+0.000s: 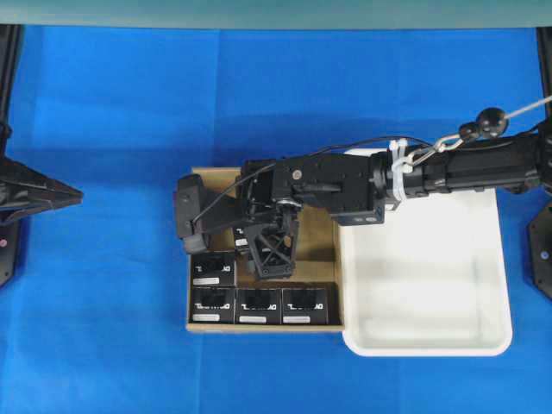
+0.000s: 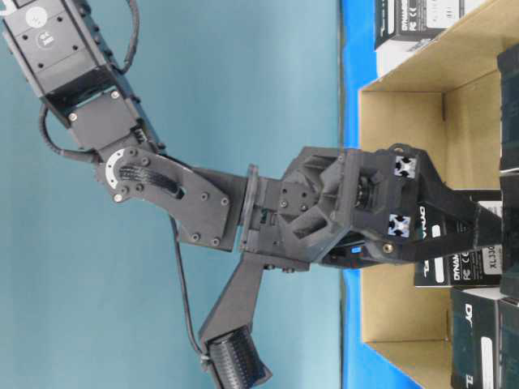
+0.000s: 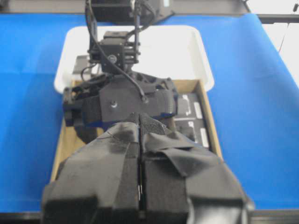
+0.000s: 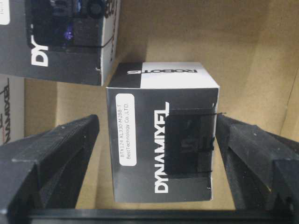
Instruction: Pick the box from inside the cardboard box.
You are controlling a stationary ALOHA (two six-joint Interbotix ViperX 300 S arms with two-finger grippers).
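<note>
- So the right gripper (image 4: pixel 154 154) is down inside the cardboard box (image 1: pixel 323 233), jaws spread wide with nothing clamped yet.
- The box (image 4: pixel 163 135) it's going for sits right between the two fingers (image 4: pixel 51 154) in the right wrist view, standing on the carton floor. Looks pretty well centred, maybe a hair closer to one finger; there's a gap on one side, and on the other I can't tell if it's touching.
- From the table-level view the gripper (image 2: pixel 478 235) has its fingers already reaching around that box (image 2: pixel 454 263), so my guess is the next move is just a squeeze, no more lining up needed.
- The box is near enough a cube, so there's no real long axis to worry about. The side with the white sticker faces the wrist camera, lettering running along the fingers' reach, not across the jaw gap.
- The fingers would close on two opposite flat sides, which should grip fine.
- Other boxes (image 1: pixel 259 304) sit in a row along the carton's near edge, plus one just beside the target, close enough that a finger could nudge it.
- Right arm is obviously the one for this. The left gripper (image 3: pixel 140 154) is parked well away at the table's left side, fingers pressed together, holding nothing.
- White tray (image 1: pixel 492 259) sits right against the carton.
</note>
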